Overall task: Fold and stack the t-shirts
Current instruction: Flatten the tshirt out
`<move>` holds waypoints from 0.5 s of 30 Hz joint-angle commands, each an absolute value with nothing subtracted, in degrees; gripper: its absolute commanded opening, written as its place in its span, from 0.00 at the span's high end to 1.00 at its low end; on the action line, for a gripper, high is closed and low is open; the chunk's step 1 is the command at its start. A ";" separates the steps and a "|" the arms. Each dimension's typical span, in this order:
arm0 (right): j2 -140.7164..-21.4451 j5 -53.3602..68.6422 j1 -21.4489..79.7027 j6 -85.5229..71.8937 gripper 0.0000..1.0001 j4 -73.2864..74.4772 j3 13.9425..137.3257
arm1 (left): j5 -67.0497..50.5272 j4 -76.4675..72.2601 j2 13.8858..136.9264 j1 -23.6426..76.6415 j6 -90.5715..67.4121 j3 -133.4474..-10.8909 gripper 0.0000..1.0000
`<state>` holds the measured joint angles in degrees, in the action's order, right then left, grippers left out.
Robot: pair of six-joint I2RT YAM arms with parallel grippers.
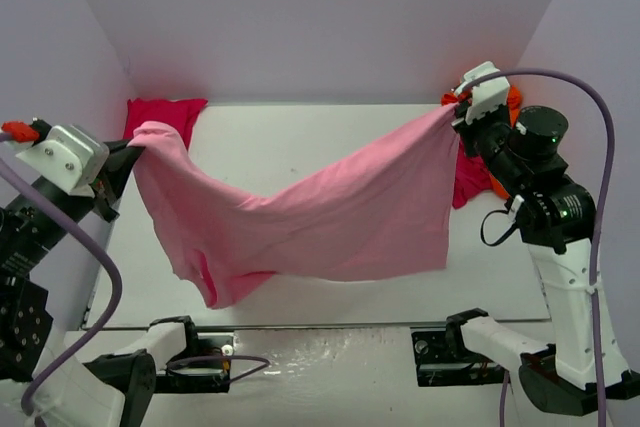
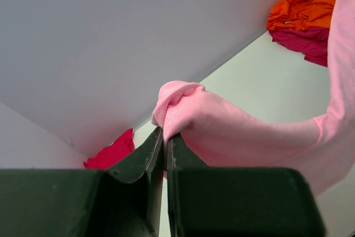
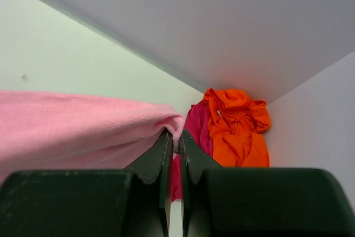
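Above the table [image 1: 300, 137], the pink t-shirt [image 1: 330, 217] stretches left to right.

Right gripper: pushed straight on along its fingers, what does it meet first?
Apart from the pink t-shirt it is shut on, the right gripper would likely meet the back wall first, passing above the crimson and orange t-shirts; depth unclear.

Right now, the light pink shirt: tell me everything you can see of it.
The light pink t-shirt is soft, plain knit cloth, unfolded and held up over the table, stretched between both arms. The left gripper is shut on a bunched corner at its left end; the right gripper is shut on its right edge. The middle sags in a curve, and the cloth hangs lowest near the left. Whether the lowest part brushes the table cannot be told.
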<state>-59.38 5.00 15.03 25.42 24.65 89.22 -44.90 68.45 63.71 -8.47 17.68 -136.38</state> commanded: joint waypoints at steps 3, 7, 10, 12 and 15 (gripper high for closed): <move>-65.94 2.63 15.58 27.07 1.00 22.06 91.79 | -47.39 64.54 78.12 -8.57 16.88 -141.18 1.00; -74.22 0.27 16.32 29.19 1.00 21.91 92.72 | -47.35 59.80 86.28 -8.70 15.99 -139.85 1.00; -80.38 0.18 16.26 30.42 1.00 20.61 92.80 | -47.20 57.05 95.15 -8.70 16.06 -139.57 1.00; -85.89 -0.91 16.20 30.87 1.00 19.24 92.84 | -47.08 56.53 98.97 -8.70 16.68 -139.68 1.00; -93.69 -1.97 15.99 31.21 1.00 16.32 93.99 | -45.71 55.05 107.55 -8.43 18.46 -140.11 1.00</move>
<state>-85.97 0.99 15.90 29.59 23.01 91.60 -46.44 60.82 100.43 -8.37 16.88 -139.42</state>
